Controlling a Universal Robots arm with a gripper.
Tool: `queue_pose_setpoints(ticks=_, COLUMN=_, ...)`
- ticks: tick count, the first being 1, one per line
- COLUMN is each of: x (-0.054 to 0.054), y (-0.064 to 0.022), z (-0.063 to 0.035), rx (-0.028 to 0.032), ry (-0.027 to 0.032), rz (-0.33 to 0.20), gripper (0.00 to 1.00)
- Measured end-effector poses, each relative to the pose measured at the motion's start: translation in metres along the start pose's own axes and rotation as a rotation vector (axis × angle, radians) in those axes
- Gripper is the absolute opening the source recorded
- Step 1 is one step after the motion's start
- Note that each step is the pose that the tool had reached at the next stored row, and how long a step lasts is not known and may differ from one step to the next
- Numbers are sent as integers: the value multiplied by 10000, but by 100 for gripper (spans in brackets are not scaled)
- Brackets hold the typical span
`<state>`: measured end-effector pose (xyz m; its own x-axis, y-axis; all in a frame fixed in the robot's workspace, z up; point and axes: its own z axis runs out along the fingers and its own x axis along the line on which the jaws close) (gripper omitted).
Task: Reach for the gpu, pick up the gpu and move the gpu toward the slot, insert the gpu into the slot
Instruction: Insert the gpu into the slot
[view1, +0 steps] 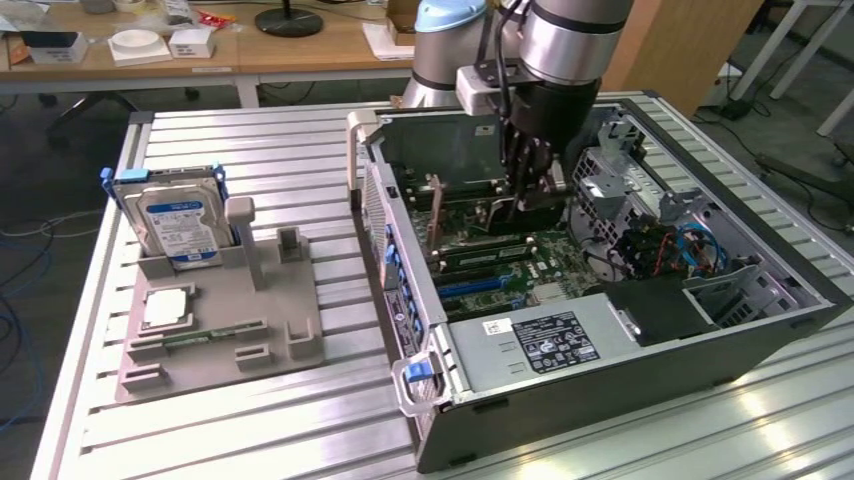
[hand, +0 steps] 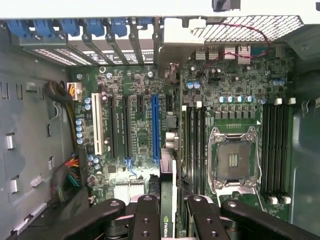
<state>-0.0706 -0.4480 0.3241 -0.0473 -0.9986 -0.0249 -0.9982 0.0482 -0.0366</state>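
I had the gripper (hand: 171, 205) down inside the open computer case (view1: 641, 370), clenched on the gpu (hand: 166, 227); the card sat edge-on between the two fingers (hand: 146, 217), with its green board and printed logo showing there. It hung over the motherboard (hand: 142, 145), just beside the blue connector strip (hand: 156, 127) on the side toward the processor socket (hand: 234, 160), and ran parallel to that strip; I could not tell whether its lower edge touched anything.

The slot (hand: 170, 104), as I read it, was the blue connector strip itself, just beside the card. The black strips on the other side of the blue connector strip, toward the white strip (hand: 98, 130), I took for other connectors.

I judged the step in hand to be lining the card up over the slot. Doing it well meant holding the card upright and parallel to the blue connector strip; matching its contact edge to the blue strip end for end; and pressing straight down only once both agreed. Any tilt risked catching the memory banks (hand: 194, 140) beyond the blue connector strip.
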Motion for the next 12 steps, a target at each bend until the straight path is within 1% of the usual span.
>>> queue_pose_setpoints(ticks=4, x=15, y=6, z=33, rx=-1, ry=0, rz=-1, gripper=26)
queue_pose_setpoints(ticks=12, x=87, y=4, z=74, rx=1, ry=-2, rz=0, gripper=26)
